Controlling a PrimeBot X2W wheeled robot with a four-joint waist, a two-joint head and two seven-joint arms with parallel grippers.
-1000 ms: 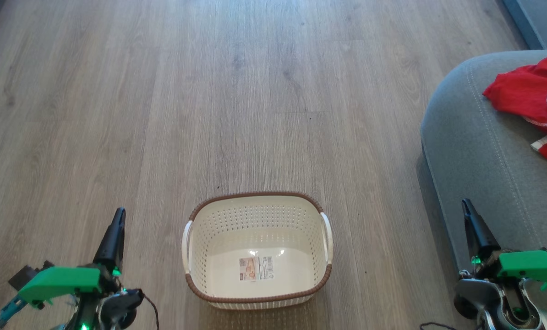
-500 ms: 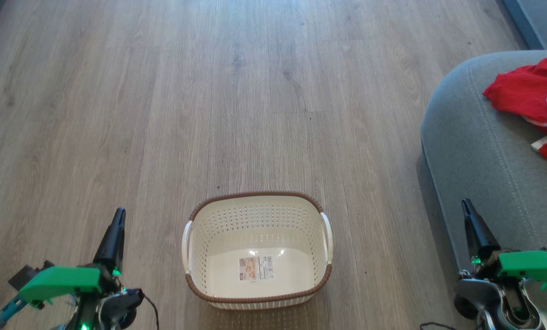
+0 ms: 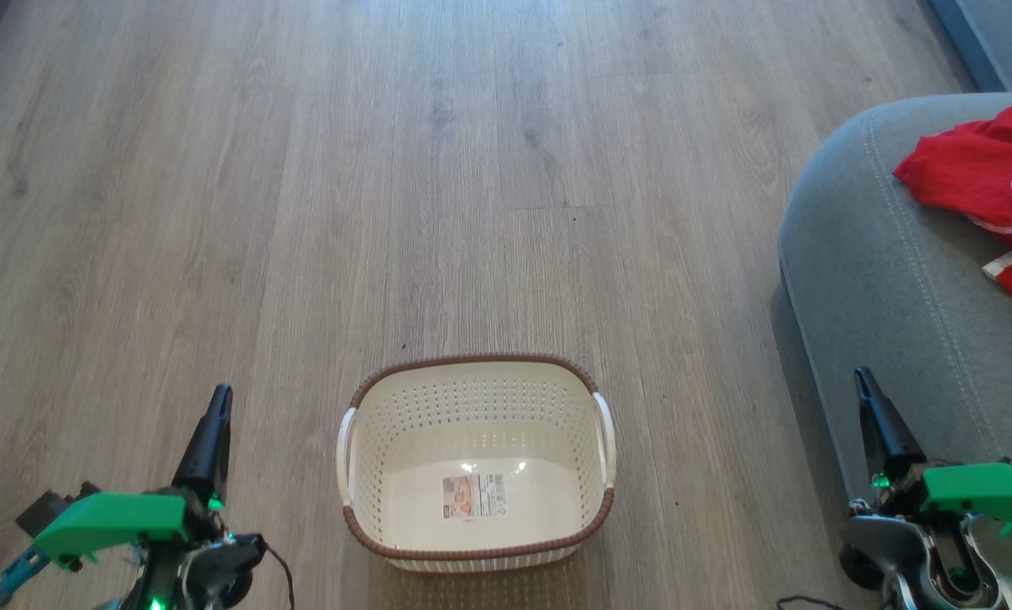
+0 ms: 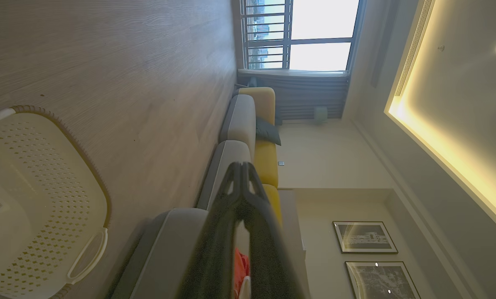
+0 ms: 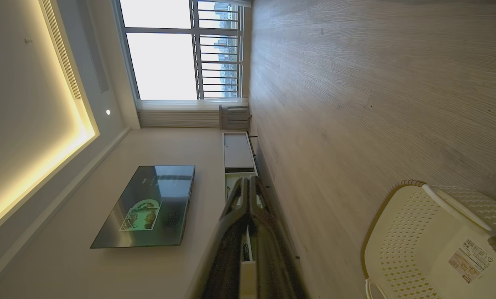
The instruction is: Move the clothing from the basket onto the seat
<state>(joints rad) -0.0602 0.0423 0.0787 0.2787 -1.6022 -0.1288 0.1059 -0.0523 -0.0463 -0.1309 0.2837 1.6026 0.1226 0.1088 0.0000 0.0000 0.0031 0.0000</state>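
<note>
The cream perforated basket (image 3: 475, 462) with its brown rim stands on the wood floor at bottom centre, holding nothing but its label sticker. Red clothing (image 3: 985, 182) with white trim lies crumpled on the grey seat (image 3: 879, 280) at the right edge. My left gripper (image 3: 216, 405) hangs shut and empty left of the basket. On the other side, in front of the seat's near corner, my right gripper (image 3: 864, 383) is likewise shut and empty. The left wrist view shows the basket (image 4: 36, 199), the seat (image 4: 169, 249) and my left gripper (image 4: 241, 166). In the right wrist view are the basket (image 5: 435, 245) and my right gripper (image 5: 248, 180).
Wood floor (image 3: 438, 169) stretches ahead and to the left. The grey and yellow sofa (image 4: 248, 128) runs toward a window. A wall television (image 5: 148, 205) and a low cabinet (image 5: 236, 151) stand across the room.
</note>
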